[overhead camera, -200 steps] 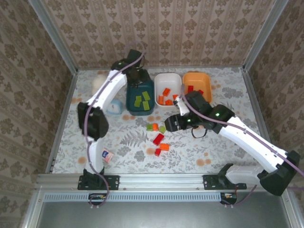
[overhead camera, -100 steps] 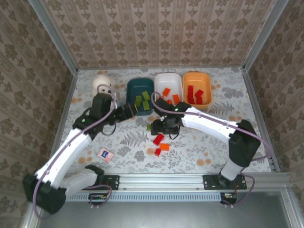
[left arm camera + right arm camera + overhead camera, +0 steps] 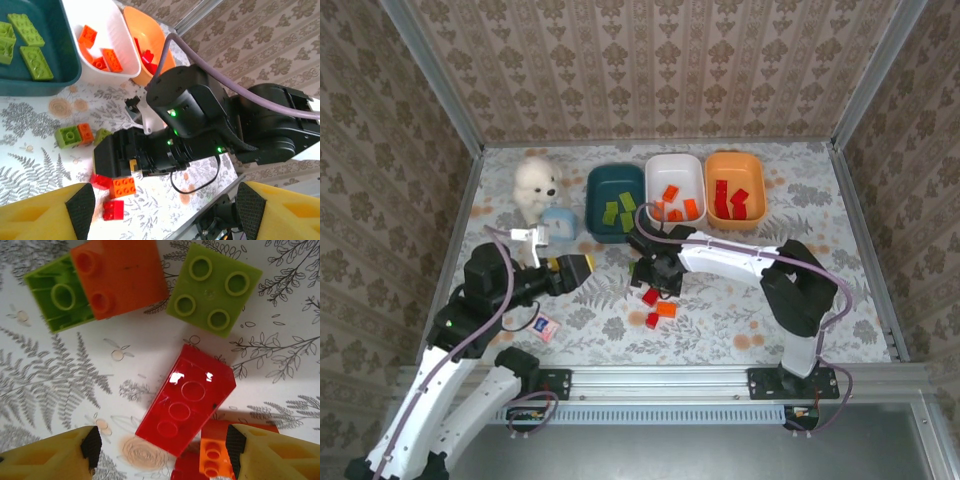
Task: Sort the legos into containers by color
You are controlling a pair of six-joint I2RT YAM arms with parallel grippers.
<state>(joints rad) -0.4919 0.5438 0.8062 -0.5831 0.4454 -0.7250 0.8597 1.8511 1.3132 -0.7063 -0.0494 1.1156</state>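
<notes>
**Hovering over a red brick mid-bench, jaws spread**

The right hand (image 3: pixel 163 442) is open with nothing gripped, its wrist camera looking straight down at the bench (image 3: pixel 65 365). The red oblong brick (image 3: pixel 186 399) lies directly below, between the two yellow fingertips (image 3: pixel 55 457). It touches neither, as far as the wrist view shows. Its long axis runs on a slant to the line the fingers close along. My read is that a straight squeeze would catch it corner-on, so a small wrist twist probably comes first, then the drop.

Toward the far edge sit a green square brick (image 3: pixel 214 289) and an orange brick (image 3: pixel 119 276) touching a second green brick (image 3: pixel 47 297). On the near side a small orange brick (image 3: pixel 214 460) crowds the red one's end, so it may get nudged.

The right arm (image 3: pixel 740 262) comes in from the near right corner. It is bent at the elbow, with the forearm stretched low across to mid-bench. This hand is plainly the nearer one.

The left hand (image 3: pixel 580 270) is also open and empty. It is held left of the pile, pointing at it, apart from every brick.

The tubs stand in a row by the far edge. The teal tub (image 3: pixel 615 180) holds greens, the white tub (image 3: pixel 675 168) holds oranges and the orange tub (image 3: pixel 735 165) holds reds. The red brick's likely home is the orange tub, beyond the right hand and off to its right.
</notes>
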